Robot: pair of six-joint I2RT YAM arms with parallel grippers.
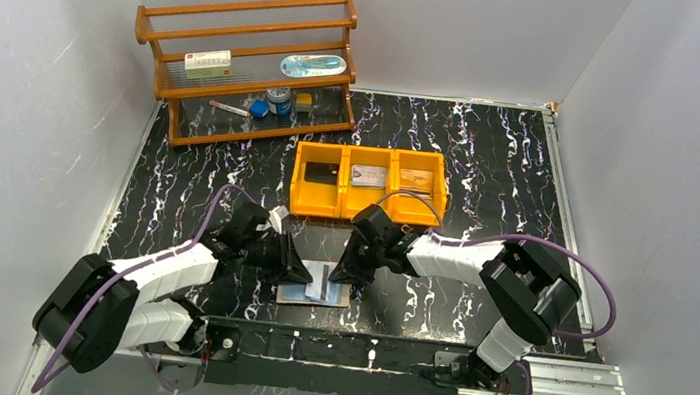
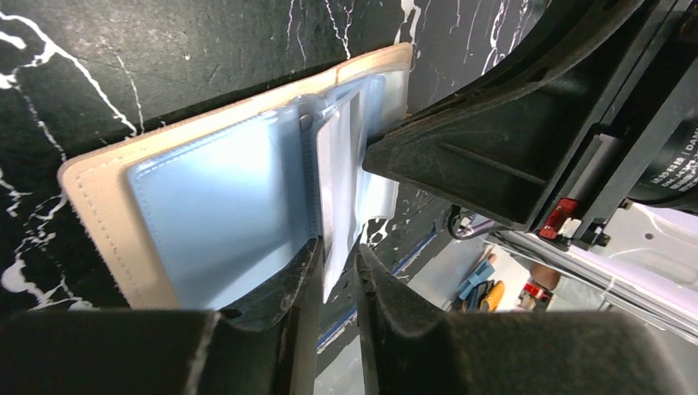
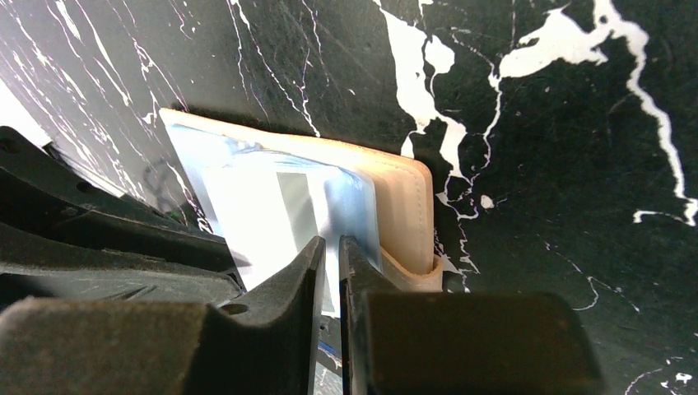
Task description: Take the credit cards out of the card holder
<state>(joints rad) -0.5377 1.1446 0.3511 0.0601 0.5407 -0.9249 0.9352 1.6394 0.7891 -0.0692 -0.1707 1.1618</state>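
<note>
The card holder [image 1: 314, 291] lies open near the table's front edge, tan cover down and pale blue pocket panels [image 2: 214, 189] up. My left gripper [image 1: 301, 274] stands at its left side, jaws [image 2: 337, 251] slightly apart, with a raised clear pocket flap [image 2: 337, 164] between them. My right gripper [image 1: 345, 271] comes in from the right, its jaws [image 3: 331, 243] pinched on the edge of the holder's right pocket panel [image 3: 272, 206]; the tan cover [image 3: 407, 206] curls up beside it. Three credit cards lie in the yellow bin: dark [image 1: 321, 170], silvery [image 1: 369, 175], tan [image 1: 416, 178].
The yellow three-compartment bin [image 1: 365, 216] sits just behind the two grippers. A wooden rack [image 1: 241, 63] holding small items stands at the back left. White walls close in the black marbled table on three sides. A metal rail [image 1: 357, 350] runs along the near edge.
</note>
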